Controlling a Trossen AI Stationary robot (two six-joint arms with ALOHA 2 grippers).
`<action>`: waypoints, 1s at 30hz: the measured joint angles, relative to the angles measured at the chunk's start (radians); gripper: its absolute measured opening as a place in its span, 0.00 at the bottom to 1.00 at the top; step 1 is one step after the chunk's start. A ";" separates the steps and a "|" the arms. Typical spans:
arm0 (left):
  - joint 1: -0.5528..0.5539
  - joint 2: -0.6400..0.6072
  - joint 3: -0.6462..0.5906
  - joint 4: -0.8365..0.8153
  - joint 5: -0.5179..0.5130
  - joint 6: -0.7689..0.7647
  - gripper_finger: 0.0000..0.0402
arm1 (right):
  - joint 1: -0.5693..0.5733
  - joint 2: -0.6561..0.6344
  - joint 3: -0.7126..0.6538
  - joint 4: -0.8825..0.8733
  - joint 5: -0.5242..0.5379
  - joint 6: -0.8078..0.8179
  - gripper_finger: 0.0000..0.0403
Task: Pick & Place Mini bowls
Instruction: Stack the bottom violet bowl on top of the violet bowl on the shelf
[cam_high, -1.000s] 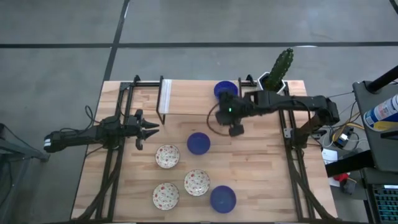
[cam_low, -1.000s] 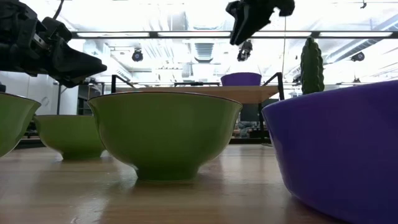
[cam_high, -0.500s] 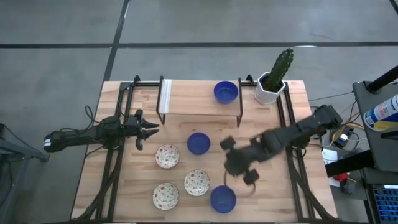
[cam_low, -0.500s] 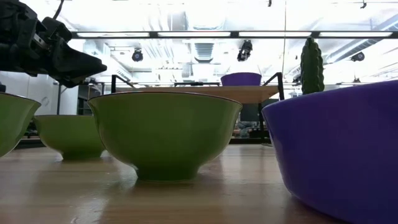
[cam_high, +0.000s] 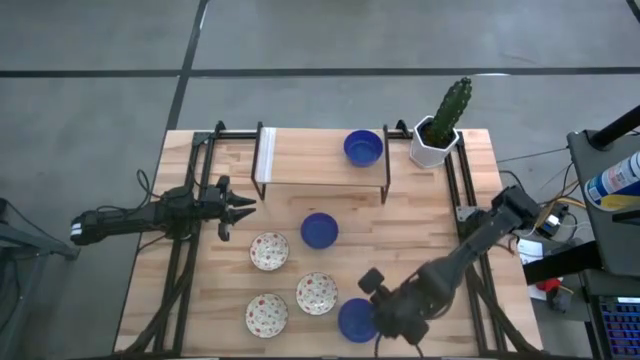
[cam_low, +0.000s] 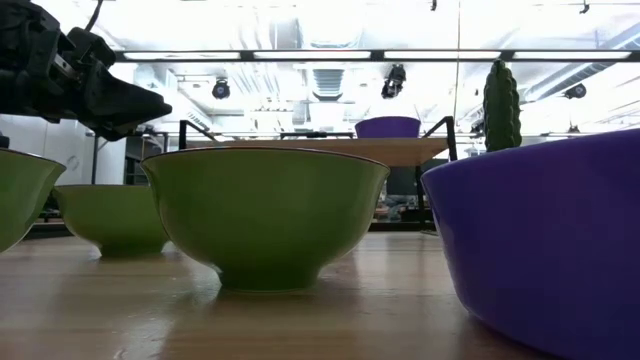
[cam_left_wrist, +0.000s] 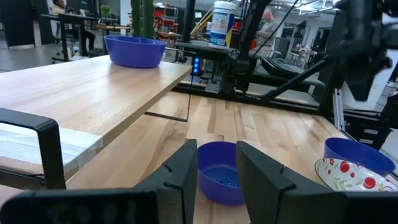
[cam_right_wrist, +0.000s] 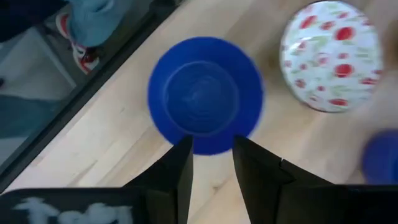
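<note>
The right gripper hangs over the near blue bowl at the table's near edge, its fingers parted with nothing between them, which reads as lining up to take that bowl by the rim; the left gripper waits at the left side, fingers also apart and empty, facing the middle blue bowl. A third blue bowl sits on the raised wooden shelf at the far side, likely the drop place, while three speckled bowls lie near-left. All are small, round, shallow and glossy-smooth, on pale planked wood.
</note>
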 joint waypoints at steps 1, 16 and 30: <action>0.000 0.000 0.000 0.000 0.000 0.000 0.26 | 0.008 0.013 0.000 0.001 0.000 -0.002 0.27; 0.000 0.000 0.000 0.000 0.000 0.000 0.26 | 0.069 0.198 0.018 0.024 0.000 -0.007 0.21; 0.000 0.000 0.000 0.000 0.000 0.000 0.26 | 0.089 0.227 0.027 0.046 0.003 -0.007 0.19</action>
